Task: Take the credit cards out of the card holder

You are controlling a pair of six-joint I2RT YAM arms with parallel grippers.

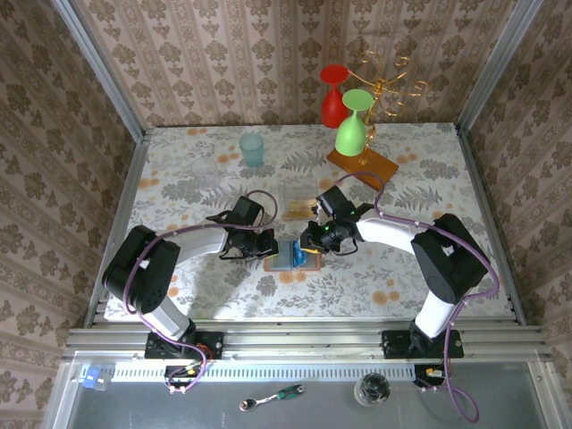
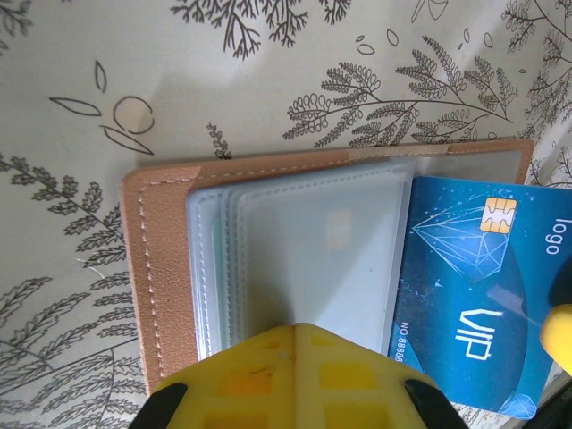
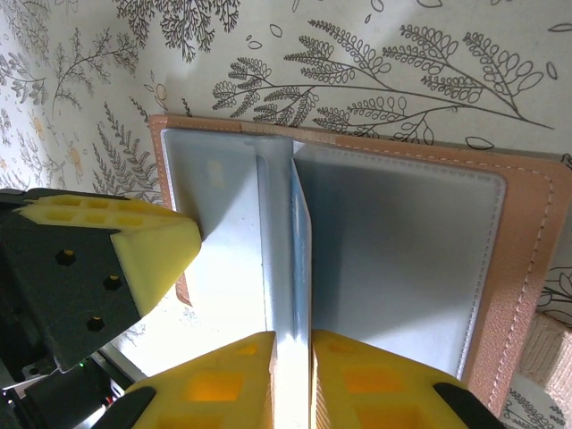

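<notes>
MID-SURFACE MEETING: Two robot arms converge at the centre of the floral-patterned surface (image 1: 179, 179), where the tan leather card holder (image 2: 156, 268) lies open with its grey-blue sleeves facing up.

The left tool (image 2: 295, 344) has its yellow fingers clenched together and presses down on the near edge of those sleeves. A blue credit card (image 2: 474, 286), marked "VIP" and carrying a gold chip, juts out from the sleeves on the side toward the right arm. It stands tilted up over the holder, and a yellow fingertip of the right tool (image 3: 292, 344) shows at its outer edge.

Seen from the right wrist, that tool's two fingers stand a sliver apart with a thin pale sheet edge-on between them. Whether they are pinching it cannot be told.

Well apart from the holder, at the far side of the surface, are a teal cup (image 1: 252, 149), a green goblet (image 1: 355, 125), a red goblet (image 1: 333, 96) and a gold rack (image 1: 384, 85) over a wooden base (image 1: 362, 165).
</notes>
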